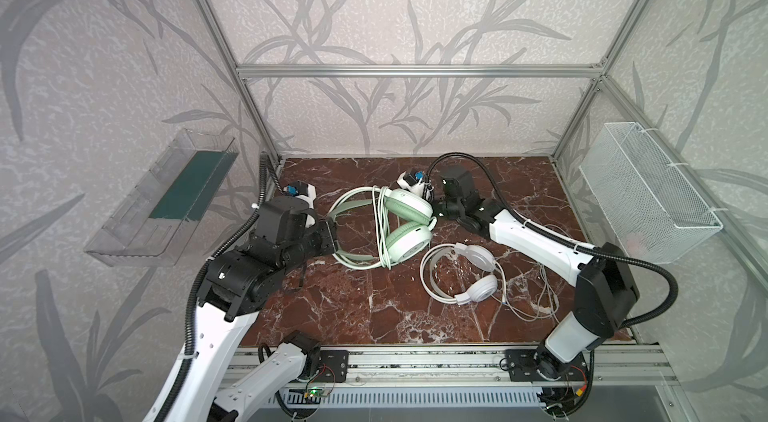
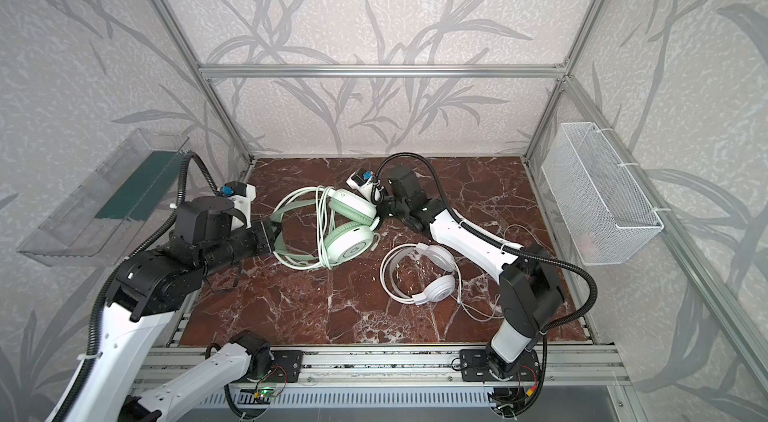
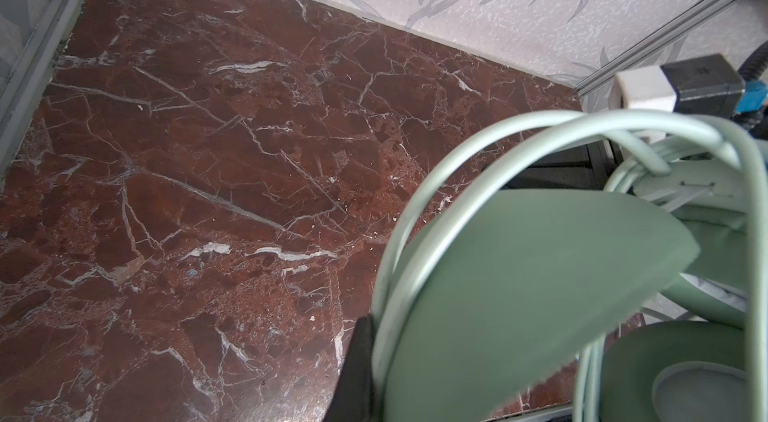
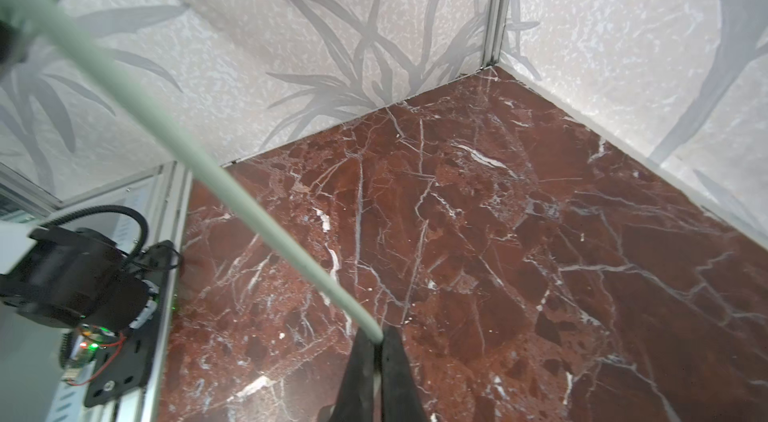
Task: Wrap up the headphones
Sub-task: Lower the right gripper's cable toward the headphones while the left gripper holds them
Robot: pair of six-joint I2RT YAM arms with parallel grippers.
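Observation:
The mint-green headphones (image 1: 409, 243) (image 2: 351, 247) are held up above the middle of the marble table (image 1: 365, 316), with their pale green cable (image 1: 380, 229) looped several times across the band and cups. My left gripper (image 1: 332, 233) (image 2: 274, 235) (image 3: 376, 341) is shut on the left side of their headband (image 3: 498, 295); only one finger (image 3: 357, 374) shows in the left wrist view. My right gripper (image 1: 435, 214) (image 2: 380, 212) (image 4: 376, 339) is shut on the green cable (image 4: 249, 208) beside the far cup. The white headphones (image 1: 482, 285) (image 2: 440, 285) lie nearer, to the right, untouched, with their thin cable (image 1: 536, 303) loose.
A clear plastic bin (image 1: 166, 200) hangs on the left wall and a white wire basket (image 1: 648, 191) on the right wall. An aluminium rail (image 1: 415, 362) with the arm bases runs along the table's front edge. Walls close the back and sides.

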